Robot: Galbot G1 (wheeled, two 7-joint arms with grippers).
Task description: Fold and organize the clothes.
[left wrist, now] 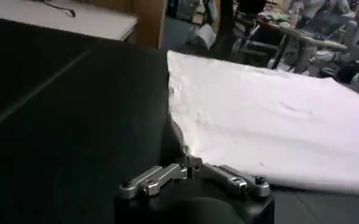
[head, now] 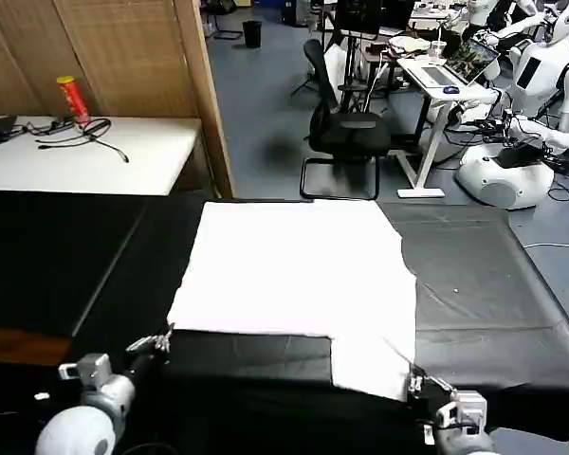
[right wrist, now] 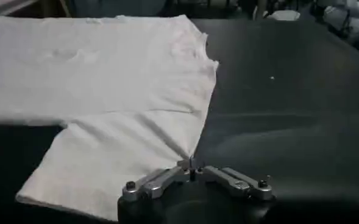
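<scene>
T-shirt lies flat, plain side up, mid black surface, one sleeve sticking out toward 5 o'clock. Left gripper at the shirt's 7 o'clock corner, fingers pinched together on the hem. Right gripper at 5 o'clock, fingers closed on the sleeve edge. Both near corners held, likely so the shirt can be pulled flat toward me.

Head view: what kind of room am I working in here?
Most likely a robotics lab or workshop: white humanoid robots stand at the back right, beside a desk with an open laptop and a black office chair.
</scene>
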